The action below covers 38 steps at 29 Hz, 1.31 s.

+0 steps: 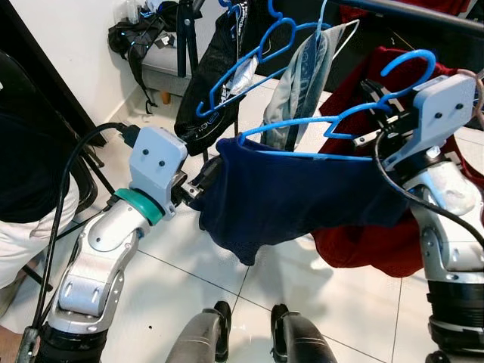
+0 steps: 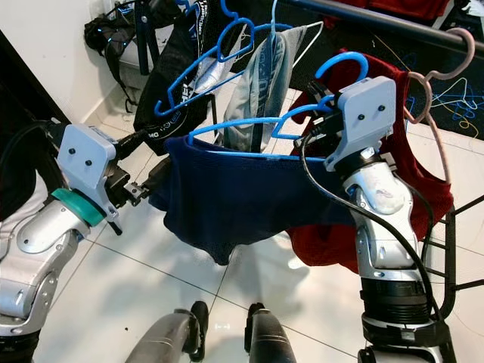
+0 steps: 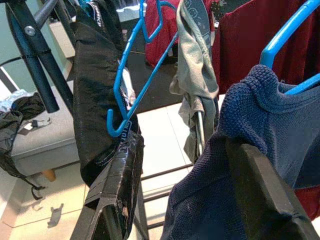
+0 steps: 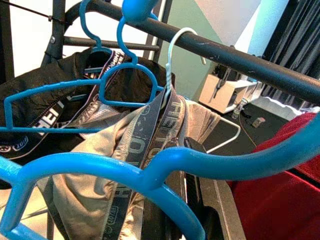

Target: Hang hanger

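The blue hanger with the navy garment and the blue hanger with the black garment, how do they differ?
The navy garment's hanger is held by the right pincer, its hook off the rail; the black garment's hanger already hangs there. The first sits level, the second tilts. Both are blue plastic.

Blue hanger (image 2: 249, 125) with navy garment (image 2: 227, 197) at frame centre; right gripper (image 2: 321, 125) at neck, left gripper (image 2: 144, 189) at garment's left edge.

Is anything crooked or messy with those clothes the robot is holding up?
Yes. The blue hanger with the navy garment is tilted, not on the rail; its hook sticks up free. The garment sags unevenly off it. The right gripper holds the hanger, the left gripper is open at the garment's edge.
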Available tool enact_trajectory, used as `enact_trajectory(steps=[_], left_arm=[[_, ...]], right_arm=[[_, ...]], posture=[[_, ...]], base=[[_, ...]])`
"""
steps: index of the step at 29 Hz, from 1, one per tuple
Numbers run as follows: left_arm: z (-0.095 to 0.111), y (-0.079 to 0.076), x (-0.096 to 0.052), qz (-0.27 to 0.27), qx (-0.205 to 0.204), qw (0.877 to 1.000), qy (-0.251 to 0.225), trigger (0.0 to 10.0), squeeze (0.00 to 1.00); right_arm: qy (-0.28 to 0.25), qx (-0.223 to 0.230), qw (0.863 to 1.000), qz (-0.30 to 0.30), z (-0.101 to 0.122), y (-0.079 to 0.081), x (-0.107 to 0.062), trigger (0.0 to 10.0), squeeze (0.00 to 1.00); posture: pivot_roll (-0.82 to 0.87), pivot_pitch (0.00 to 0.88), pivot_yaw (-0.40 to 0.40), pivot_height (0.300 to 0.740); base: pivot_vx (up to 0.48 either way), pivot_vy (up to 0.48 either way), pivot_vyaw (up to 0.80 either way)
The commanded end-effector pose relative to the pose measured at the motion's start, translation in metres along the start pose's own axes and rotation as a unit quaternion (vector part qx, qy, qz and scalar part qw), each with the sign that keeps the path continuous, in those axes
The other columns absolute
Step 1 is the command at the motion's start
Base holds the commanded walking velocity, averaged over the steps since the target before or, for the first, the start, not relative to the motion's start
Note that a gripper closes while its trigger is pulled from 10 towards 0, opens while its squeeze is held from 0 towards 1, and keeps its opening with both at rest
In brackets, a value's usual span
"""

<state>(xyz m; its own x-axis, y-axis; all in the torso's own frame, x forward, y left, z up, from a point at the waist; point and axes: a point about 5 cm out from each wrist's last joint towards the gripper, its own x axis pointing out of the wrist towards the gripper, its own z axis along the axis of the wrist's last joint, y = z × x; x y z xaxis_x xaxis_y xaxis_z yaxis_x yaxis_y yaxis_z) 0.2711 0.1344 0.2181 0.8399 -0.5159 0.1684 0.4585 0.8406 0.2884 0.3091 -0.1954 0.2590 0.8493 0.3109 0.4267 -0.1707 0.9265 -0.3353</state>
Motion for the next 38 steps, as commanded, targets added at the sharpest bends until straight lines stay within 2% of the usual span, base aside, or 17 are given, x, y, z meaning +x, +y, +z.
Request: enact_trajectory(steps=[1, 2, 6, 9, 10, 11, 12, 16, 17, 18, 19, 26, 30, 32, 33, 35, 38], left_arm=[[0.001, -0.002, -0.005, -0.01, -0.012, 1.0, 0.004, 10.0, 0.0], [0.001, -0.002, -0.005, -0.01, -0.012, 1.0, 0.004, 10.0, 0.0], [-0.005, 0.022, -0.021, 0.021, 0.016, 0.999, 0.035, 10.0, 0.0], [-0.003, 0.025, -0.026, 0.012, 0.011, 0.999, 0.035, 10.0, 0.0], [-0.002, 0.024, -0.028, 0.002, 0.01, 0.999, 0.034, 10.0, 0.4], [-0.002, 0.024, -0.028, 0.002, 0.01, 0.999, 0.034, 10.0, 0.4], [-0.001, 0.022, -0.03, -0.01, 0.007, 0.999, 0.035, 10.0, 1.0], [-0.001, 0.008, -0.029, -0.042, -0.002, 0.998, 0.038, 10.0, 1.0], [-0.001, -0.001, -0.027, -0.057, -0.015, 0.998, 0.037, 10.0, 0.4], [-0.001, -0.001, -0.027, -0.057, -0.015, 0.998, 0.037, 10.0, 0.4], [-0.001, -0.008, -0.024, -0.071, -0.023, 0.997, 0.035, 10.0, 0.0], [-0.002, -0.02, -0.019, -0.091, -0.04, 0.995, 0.031, 10.0, 0.0], [-0.006, -0.019, -0.013, -0.077, -0.038, 0.996, 0.029, 10.0, 0.0], [-0.011, -0.004, -0.003, 0.0, -0.009, 1.0, 0.026, 10.0, 0.0], [-0.011, -0.004, -0.003, 0.0, -0.009, 1.0, 0.026, 10.0, 0.0], [-0.011, 0.009, -0.001, 0.052, 0.011, 0.998, 0.024, 10.0, 0.0], [-0.011, 0.011, -0.001, 0.062, 0.012, 0.998, 0.024, 10.0, 0.0]], right_arm=[[-0.01, 0.0, 1.0, 0.004, 0.002, 0.001, 0.001, 10.0, 0.0], [-0.01, 0.0, 1.0, 0.004, 0.002, 0.001, 0.001, 10.0, 0.0], [-0.007, -0.003, 1.0, 0.004, 0.001, -0.001, 0.001, 10.0, 0.0], [-0.006, -0.003, 1.0, 0.004, 0.001, 0.0, 0.0, 10.0, 0.0], [-0.005, -0.002, 1.0, 0.005, 0.0, 0.0, 0.0, 10.0, 0.0], [-0.005, -0.002, 1.0, 0.005, 0.0, 0.0, 0.0, 10.0, 0.0], [-0.005, -0.002, 1.0, 0.007, 0.0, 0.001, 0.0, 10.0, 0.0], [-0.007, 0.0, 1.0, 0.009, 0.0, 0.002, 0.002, 10.0, 0.0], [-0.008, 0.001, 1.0, 0.011, 0.001, 0.003, 0.003, 10.0, 0.0], [-0.008, 0.001, 1.0, 0.011, 0.001, 0.003, 0.003, 10.0, 0.0], [-0.009, 0.001, 1.0, 0.012, 0.001, 0.003, 0.004, 10.0, 0.0], [-0.01, 0.001, 1.0, 0.014, 0.001, 0.004, 0.004, 10.0, 0.0], [-0.012, 0.002, 1.0, 0.017, 0.001, 0.005, 0.005, 10.0, 0.0], [-0.015, 0.005, 1.0, 0.022, 0.003, 0.007, 0.006, 10.0, 0.0], [-0.015, 0.005, 1.0, 0.022, 0.003, 0.007, 0.006, 10.0, 0.0], [-0.015, 0.006, 1.0, 0.025, 0.003, 0.008, 0.006, 10.0, 0.0], [-0.015, 0.007, 1.0, 0.025, 0.002, 0.009, 0.006, 10.0, 0.0]], posture=[[-0.07, 0.183, 0.098, 0.74], [-0.07, 0.183, 0.098, 0.74], [-0.07, 0.184, 0.098, 0.74], [-0.06, 0.184, 0.097, 0.74], [-0.06, 0.182, 0.096, 0.74], [-0.06, 0.182, 0.096, 0.74], [-0.06, 0.182, 0.096, 0.74], [-0.06, 0.178, 0.093, 0.74], [-0.06, 0.178, 0.093, 0.74], [-0.06, 0.178, 0.093, 0.74], [-0.07, 0.171, 0.09, 0.74], [-0.07, 0.167, 0.088, 0.74], [-0.08, 0.165, 0.086, 0.74], [-0.09, 0.163, 0.083, 0.74], [-0.09, 0.163, 0.083, 0.74], [-0.09, 0.164, 0.082, 0.74], [-0.08, 0.164, 0.082, 0.74]], base=[[0.0, 0.0, 0.0], [0.0, 0.0, 0.0], [0.0, 0.0, 0.0], [0.0, 0.0, 0.0], [0.0, 0.0, 0.0], [0.0, 0.0, 0.0], [0.0, 0.0, 0.0], [0.0, 0.0, 0.0], [0.0, 0.0, 0.0], [0.0, 0.0, 0.0], [0.0, 0.0, 0.0], [0.0, 0.0, 0.0], [0.0, 0.0, 0.0], [0.0, 0.0, 0.0], [0.0, 0.0, 0.0], [0.0, 0.0, 0.0], [0.0, 0.0, 0.0]])
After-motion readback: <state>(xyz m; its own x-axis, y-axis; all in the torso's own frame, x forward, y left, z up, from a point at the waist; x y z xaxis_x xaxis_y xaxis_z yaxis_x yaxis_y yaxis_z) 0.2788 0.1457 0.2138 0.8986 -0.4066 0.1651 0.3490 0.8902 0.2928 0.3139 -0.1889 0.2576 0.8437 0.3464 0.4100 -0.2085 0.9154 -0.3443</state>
